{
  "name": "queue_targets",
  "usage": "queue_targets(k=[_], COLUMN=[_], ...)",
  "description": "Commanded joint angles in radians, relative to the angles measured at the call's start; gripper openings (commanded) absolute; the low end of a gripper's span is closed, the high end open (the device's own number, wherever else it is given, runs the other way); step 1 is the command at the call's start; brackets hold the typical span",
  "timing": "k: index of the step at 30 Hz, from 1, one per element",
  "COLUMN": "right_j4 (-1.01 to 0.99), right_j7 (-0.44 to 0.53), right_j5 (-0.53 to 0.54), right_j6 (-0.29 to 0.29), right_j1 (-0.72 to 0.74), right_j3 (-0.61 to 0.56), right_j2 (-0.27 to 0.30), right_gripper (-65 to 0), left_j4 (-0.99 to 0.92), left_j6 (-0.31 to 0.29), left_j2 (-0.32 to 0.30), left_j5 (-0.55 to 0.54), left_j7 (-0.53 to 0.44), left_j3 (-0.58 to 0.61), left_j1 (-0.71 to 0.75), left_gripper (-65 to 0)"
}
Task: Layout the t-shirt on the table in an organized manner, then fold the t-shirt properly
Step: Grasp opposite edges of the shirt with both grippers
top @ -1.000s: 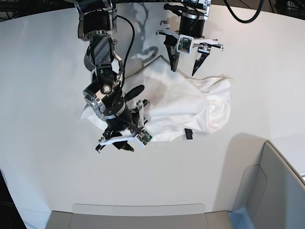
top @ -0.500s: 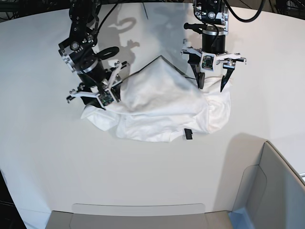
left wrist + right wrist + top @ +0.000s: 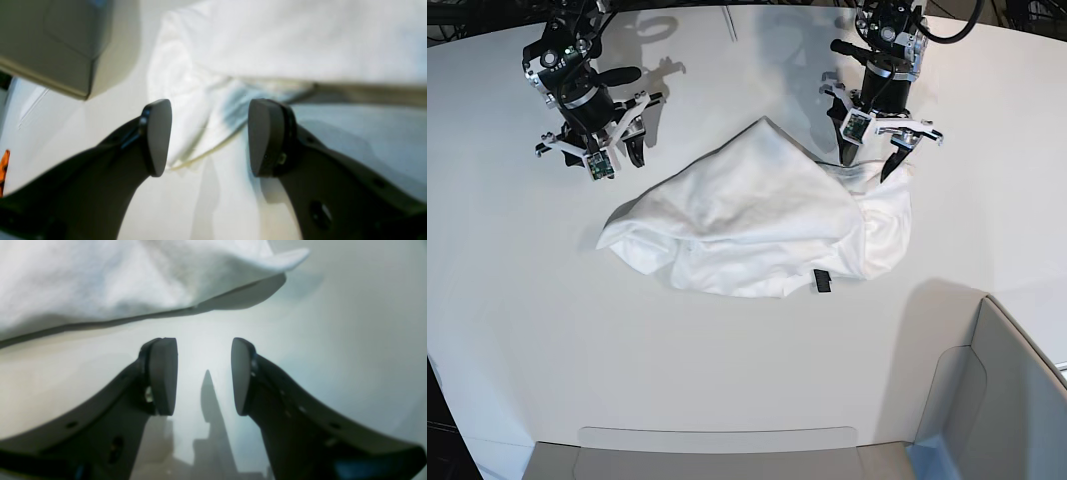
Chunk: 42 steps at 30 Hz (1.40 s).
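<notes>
End effectors (image 3: 874, 157) (image 3: 592, 152) agape, empty-handed.

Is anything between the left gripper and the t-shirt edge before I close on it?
Nothing visible. The left gripper hangs open right over the t-shirt hem, with shirt fabric and bare table around it.

two black jointed arms, black cables, left hand (image 3: 873, 152) and right hand (image 3: 595, 152) with dark tapered fingers, white brackets

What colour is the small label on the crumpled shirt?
Black, against the crumpled white cotton t-shirt; the small rectangular label shows best in the base view.
</notes>
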Motion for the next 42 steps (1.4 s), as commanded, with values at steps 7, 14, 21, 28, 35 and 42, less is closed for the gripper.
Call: queue_targets(k=[7, 14, 21, 28, 35, 42], right_j4=[0.021, 0.021, 0.019, 0.013, -0.131, -0.236], right_j7=[0.027, 0.027, 0.027, 0.030, 0.027, 0.027], right_j5=[0.136, 0.173, 0.173, 0.173, 0.172, 0.164], right_j6=[-0.002, -0.002, -0.002, -0.002, 0.000, -0.002], right_j1=[-0.061, -0.089, -0.091, -0.061, 0.118, 0.230], right_j3=[0.006, 0.006, 0.006, 0.000, -0.009, -0.092], right_j2=[-0.002, -0.002, -0.002, -0.002, 0.004, 0.033], right_gripper=[-38.3, -38.3, -38.3, -38.3, -38.3, -38.3], left_j4=[-0.065, -0.157, -0.278, -0.292, -0.286, -0.139], left_j6=[0.018, 0.009, -0.065, -0.062, -0.064, -0.064], left_j2=[-0.042, -0.042, -0.013, -0.011, 0.016, 0.044], left_j5=[0.004, 0.093, 0.199, 0.199, 0.199, 0.198], left_j7=[0.059, 0.070, 0.068, 0.068, 0.068, 0.067], left_j3=[0.043, 0.095, 0.104, 0.104, 0.102, 0.102], left_j1=[-0.104, -0.185, -0.207, -0.208, -0.208, -0.152], left_gripper=[-28.6, -28.7, -34.0, -48.5, -62.6, -64.4])
